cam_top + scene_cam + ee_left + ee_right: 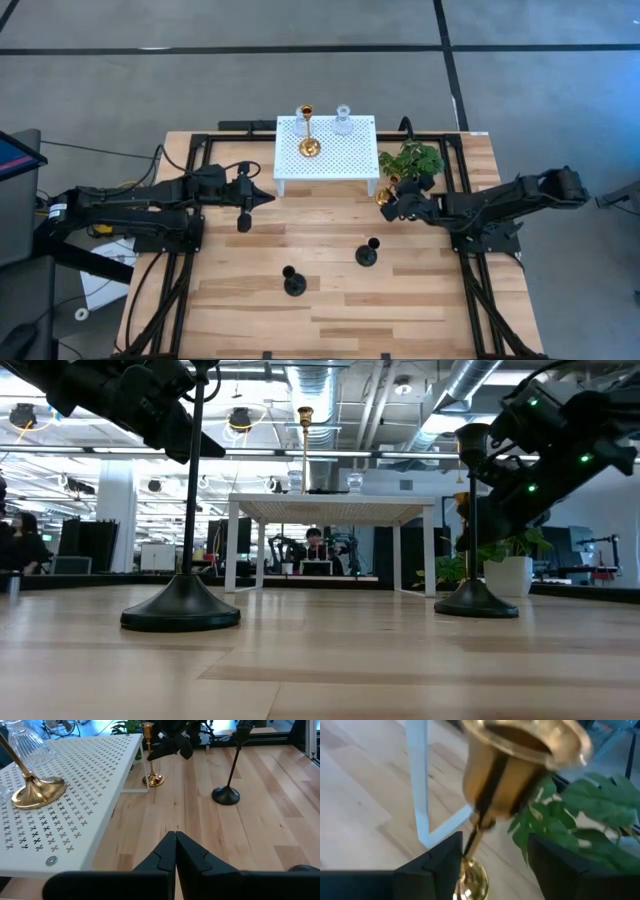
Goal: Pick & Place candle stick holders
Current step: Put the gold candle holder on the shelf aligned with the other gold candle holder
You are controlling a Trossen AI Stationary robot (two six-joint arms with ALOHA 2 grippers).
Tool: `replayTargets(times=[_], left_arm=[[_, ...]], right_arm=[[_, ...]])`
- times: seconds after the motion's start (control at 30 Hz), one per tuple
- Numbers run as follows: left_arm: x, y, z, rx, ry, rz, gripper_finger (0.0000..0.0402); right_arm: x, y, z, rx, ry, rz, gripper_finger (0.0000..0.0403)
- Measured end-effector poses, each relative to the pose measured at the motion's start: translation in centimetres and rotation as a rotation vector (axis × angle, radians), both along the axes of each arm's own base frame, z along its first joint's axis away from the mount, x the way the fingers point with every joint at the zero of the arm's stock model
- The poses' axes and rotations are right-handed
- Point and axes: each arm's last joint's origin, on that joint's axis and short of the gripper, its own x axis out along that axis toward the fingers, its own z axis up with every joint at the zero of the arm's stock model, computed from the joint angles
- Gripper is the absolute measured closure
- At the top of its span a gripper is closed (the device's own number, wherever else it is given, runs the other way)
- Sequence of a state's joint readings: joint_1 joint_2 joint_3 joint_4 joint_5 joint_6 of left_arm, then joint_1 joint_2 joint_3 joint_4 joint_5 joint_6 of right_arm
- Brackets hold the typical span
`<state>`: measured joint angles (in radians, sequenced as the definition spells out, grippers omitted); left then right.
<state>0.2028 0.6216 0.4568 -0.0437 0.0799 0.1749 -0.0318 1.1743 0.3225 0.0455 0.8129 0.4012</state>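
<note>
A gold candle stick holder (387, 192) stands on its round base on the table beside the rack's right leg; it also shows in the left wrist view (148, 755). My right gripper (495, 855) is open, with its fingers on either side of the holder's thin stem (474, 836), below the cup (520, 765). A second gold holder (308, 138) and two clear glass ones (343, 120) stand on the white rack (350, 160). Two black holders (367, 252) (293, 282) stand on the table nearer the front. My left gripper (262, 198) is shut and empty, left of the rack.
A green leafy plant (412, 160) stands just behind my right gripper, at the rack's right. The rack's legs (417, 785) are close to the gold holder. Bare wood lies between the two black holders and the table's front edge (330, 340).
</note>
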Motion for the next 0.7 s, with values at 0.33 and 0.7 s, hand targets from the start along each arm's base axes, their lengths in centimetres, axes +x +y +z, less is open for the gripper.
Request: replayTargets(times=[0.33, 0.7], left_arm=[[0.0, 0.0, 0.0, -0.001, 0.000, 0.000, 0.0397], [0.0, 0.0, 0.0, -0.026, -0.003, 0.005, 0.0397]], right_arm=[[0.7, -0.5, -0.1, -0.021, -0.029, 0.001, 0.0350], [1.5, 0.9, 1.8, 0.120, -0.004, 0.128, 0.0395]])
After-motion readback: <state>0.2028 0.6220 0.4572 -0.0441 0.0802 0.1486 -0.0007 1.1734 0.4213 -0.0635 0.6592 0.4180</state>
